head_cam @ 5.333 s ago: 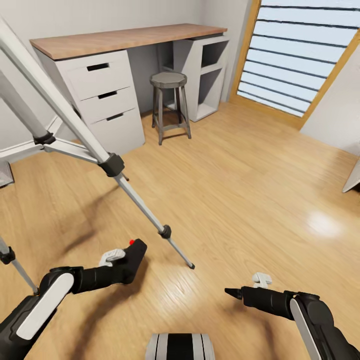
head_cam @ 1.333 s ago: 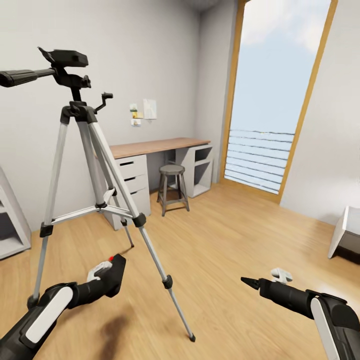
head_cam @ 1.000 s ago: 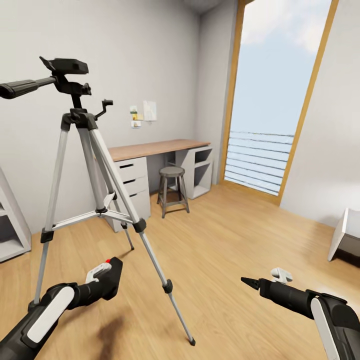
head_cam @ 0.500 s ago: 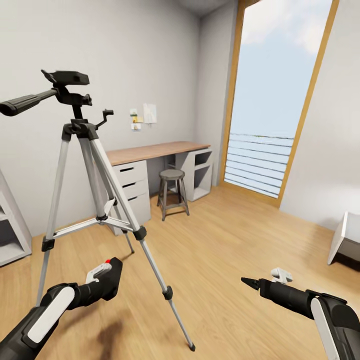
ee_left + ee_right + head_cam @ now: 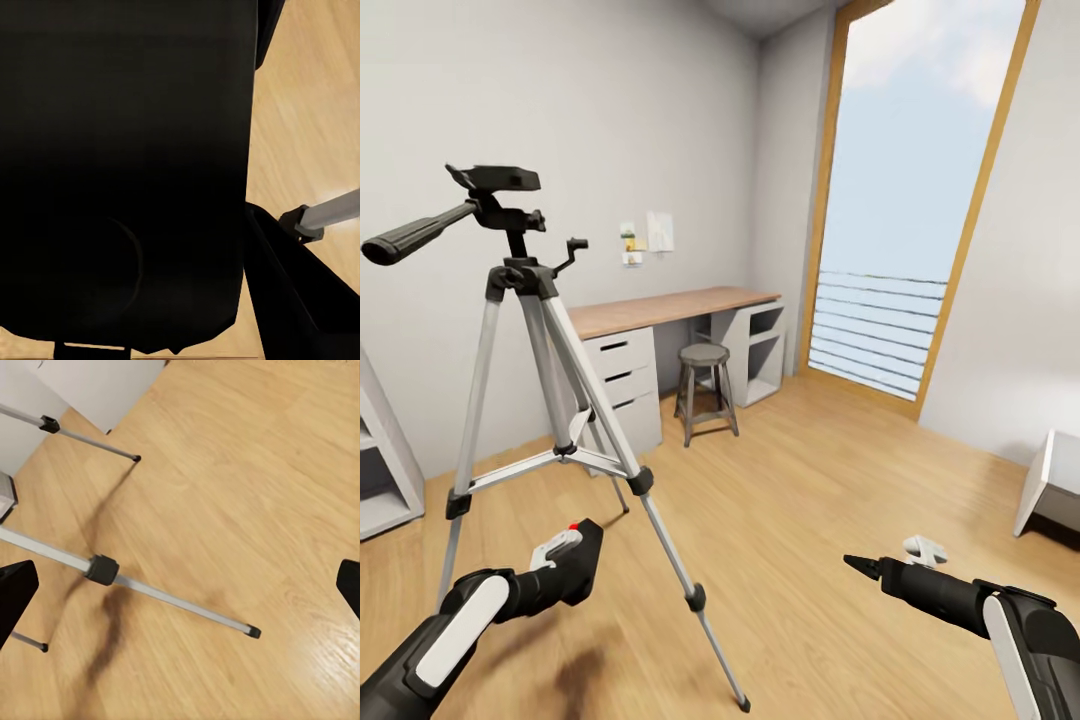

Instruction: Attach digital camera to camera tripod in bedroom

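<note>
Left gripper sits at approx 7 o'clock in head view, clamped on the digital camera; black body w/ small red button on top, held low above the wood floor; in left wrist view the camera is a dark mass close to the lens, w/ a silver tripod leg just beyond it. Right gripper at approx 5 o'clock, holding nothing; head view shows one dark pointed tip, while right wrist view shows two black fingertips at opposite edges, well apart, so jaws are spread.

Camera tripod stands at 9–10 o'clock, directly above/behind the left arm; silver legs splayed, black joints, black head w/ bare flat mounting plate at 11 o'clock; long pan handle points toward 9. Nearest leg runs down to a black foot at approx 6 o'clock; same leg and foot cross right wrist view.

Bkgd: desk w/ wood top & white drawers at 12 o'clock against grey wall; round grey stool just beside it; tall wood-framed window at 1–2 o'clock.
</note>
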Controlling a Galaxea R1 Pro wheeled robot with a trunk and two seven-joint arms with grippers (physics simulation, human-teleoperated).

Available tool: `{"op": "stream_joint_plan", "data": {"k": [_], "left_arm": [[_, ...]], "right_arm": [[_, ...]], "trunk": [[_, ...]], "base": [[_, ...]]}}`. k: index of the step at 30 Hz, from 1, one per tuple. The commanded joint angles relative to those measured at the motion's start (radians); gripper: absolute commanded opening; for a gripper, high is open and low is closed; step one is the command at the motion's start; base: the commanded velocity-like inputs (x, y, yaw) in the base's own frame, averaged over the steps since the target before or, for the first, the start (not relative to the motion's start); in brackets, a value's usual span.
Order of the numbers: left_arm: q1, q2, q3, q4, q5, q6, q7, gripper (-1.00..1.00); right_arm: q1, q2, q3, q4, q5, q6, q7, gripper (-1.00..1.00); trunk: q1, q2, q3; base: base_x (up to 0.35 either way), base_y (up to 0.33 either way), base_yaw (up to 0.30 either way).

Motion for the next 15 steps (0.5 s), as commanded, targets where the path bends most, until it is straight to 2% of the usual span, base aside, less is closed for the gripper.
{"op": "stream_joint_plan", "data": {"k": [1, 6, 9, 10, 14, 15], "left_arm": [[-0.001, 0.001, -0.003, 0.018, 0.01, -0.001, 0.012, -1.0], [-0.001, -0.018, -0.007, 0.095, 0.007, -0.008, 0.025, -1.0], [-0.001, -0.033, -0.005, 0.128, 0.006, -0.009, 0.027, -1.0], [-0.001, -0.038, -0.007, 0.132, 0.003, -0.009, 0.028, -1.0], [-0.001, -0.04, -0.009, 0.155, 0.005, -0.01, 0.029, -1.0], [-0.001, -0.062, -0.015, 0.273, 0.005, -0.014, 0.027, -1.0]], "right_arm": [[-0.001, 0.0, -0.002, 0.0, -0.005, 0.007, -0.001, 1.0], [-0.001, -0.004, -0.029, 0.0, -0.005, 0.007, -0.001, 1.0], [-0.001, -0.005, -0.074, 0.0, -0.004, 0.007, 0.001, 1.0], [-0.001, -0.005, -0.108, 0.0, -0.003, 0.007, 0.003, 1.0], [-0.001, -0.007, -0.121, 0.0, -0.002, 0.007, 0.003, 1.0], [0.0, -0.009, -0.123, -0.001, -0.001, -0.005, 0.005, 1.0]], "trunk": [[-0.004, 0.007, 0.002], [-0.023, 0.042, 0.018], [-0.035, 0.063, 0.027], [-0.039, 0.07, 0.03], [-0.054, 0.098, 0.043], [-0.058, 0.105, 0.046]], "base": [[0.0, 0.0, 0.0], [0.0, 0.0, 0.0], [0.0, 0.0, 0.0], [0.0, 0.0, 0.0], [0.0, 0.0, 0.0], [0.0, 0.0, 0.0]]}}
